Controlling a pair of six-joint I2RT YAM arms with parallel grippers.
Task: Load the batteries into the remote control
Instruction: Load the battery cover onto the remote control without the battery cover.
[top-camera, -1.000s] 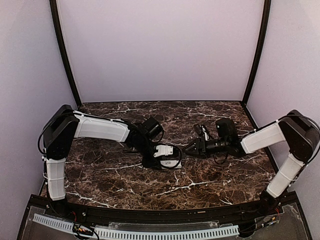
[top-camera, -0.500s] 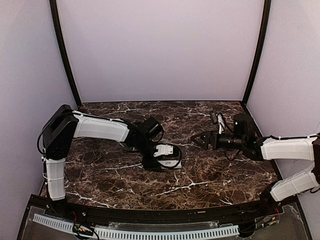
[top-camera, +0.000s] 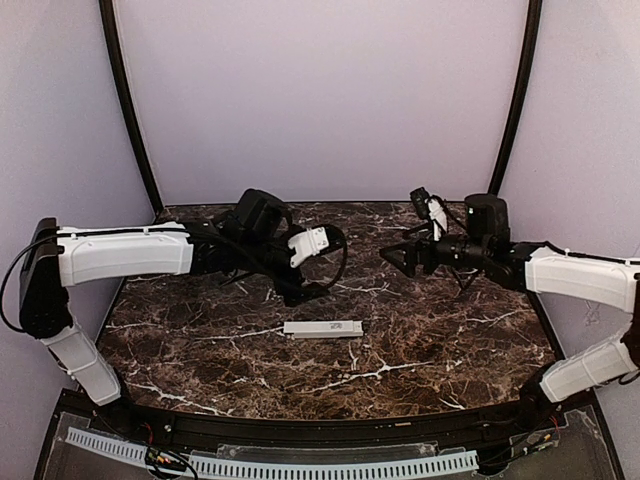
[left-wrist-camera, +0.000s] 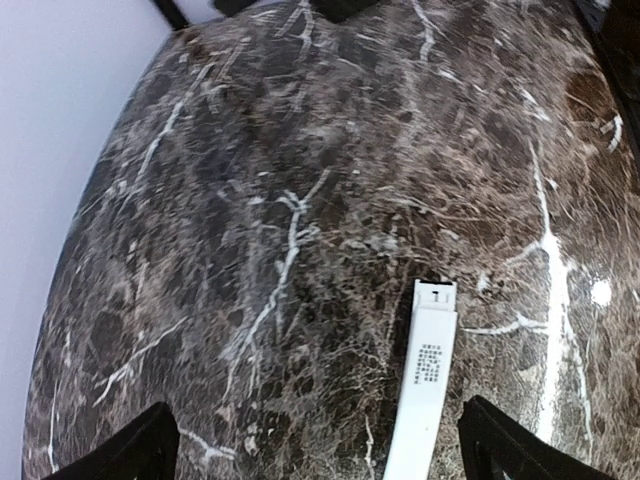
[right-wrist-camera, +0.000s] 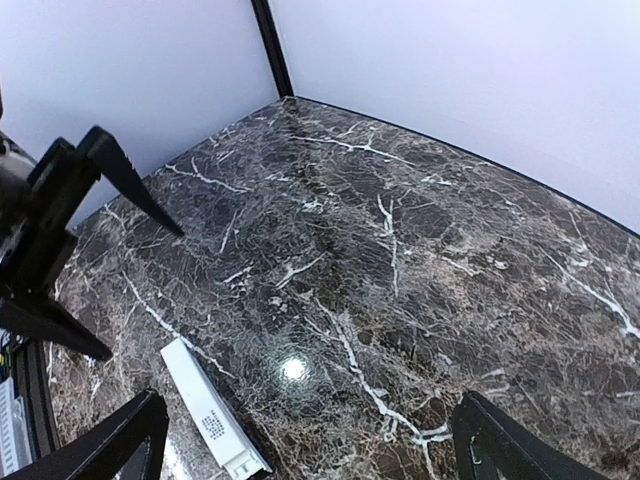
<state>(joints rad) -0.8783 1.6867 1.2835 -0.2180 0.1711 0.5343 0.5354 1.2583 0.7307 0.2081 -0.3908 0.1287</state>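
1. The remote control (top-camera: 323, 328) lies flat on the dark marble table (top-camera: 200, 350), near the middle and toward the near edge, its long side running left to right in the top view
2. It is a slim white bar; the left wrist view shows a small block of print on the upturned face and a small square mark at one end
3. Nothing touches the remote: both arms hang above the table, farther back than it
4. The left gripper (top-camera: 303, 291) hovers just behind the remote and a little to its left, pointing down at the table
5. Its fingers (left-wrist-camera: 140, 450) are spread wide, one at each bottom corner of its own camera view, and they pinch nothing; the remote lies on the table below, closer to the finger at the right of that picture and clear of both
6. The right wrist view catches the left gripper from the side, its two dark fingers splayed in a V with nothing in them
7. The right gripper (top-camera: 397, 258) hangs well to the right of the remote and farther back, pointing left toward the left gripper, the two apart
8. Its fingers (right-wrist-camera: 130, 440) are spread wide as well, with only bare marble between them; the remote lies on the table below, near the finger at the left of that picture, not touching it
9. Pale lilac walls (top-camera: 320, 100) close in the table on three sides
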